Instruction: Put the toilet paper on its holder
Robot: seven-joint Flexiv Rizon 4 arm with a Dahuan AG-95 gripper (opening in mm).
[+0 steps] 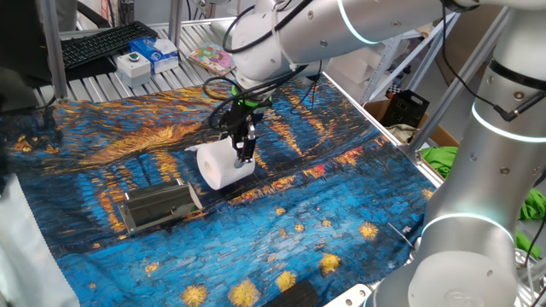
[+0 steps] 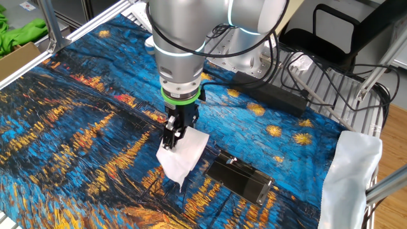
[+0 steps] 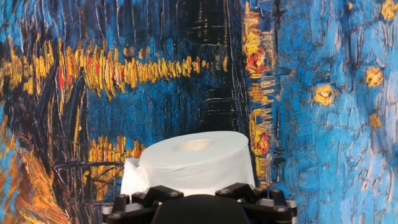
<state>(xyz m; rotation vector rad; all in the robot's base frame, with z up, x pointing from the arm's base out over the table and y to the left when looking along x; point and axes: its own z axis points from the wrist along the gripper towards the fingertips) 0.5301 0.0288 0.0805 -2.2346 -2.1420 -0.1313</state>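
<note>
The gripper (image 1: 245, 150) points straight down over the toilet paper (image 1: 223, 165), near the middle of the table. Its fingertips are hard to make out: in one fixed view the dark fingers (image 1: 246, 143) overlap the roll's upper edge, and in the other fixed view they end against the white paper (image 2: 183, 154), so contact itself cannot be confirmed. The jaws stand spread wide, about as wide as the roll, and no view shows them pressing into it; whether the roll is gripped cannot be told.

The hand view shows what the fixed views do not: the roll (image 3: 194, 163) with one flat end and its hollow core facing the camera, a loose sheet hanging at its left. The lower part of the roll is hidden there behind the black gripper body, and the fingertips are out of frame.

The holder (image 1: 159, 206) lies flat on the painted cloth (image 1: 102, 162), beside the roll and apart from it, towards the table's near-left corner in one fixed view. Its bar can be made out in one fixed view. The hand view leaves the holder (image 2: 240, 178) out altogether.
</note>
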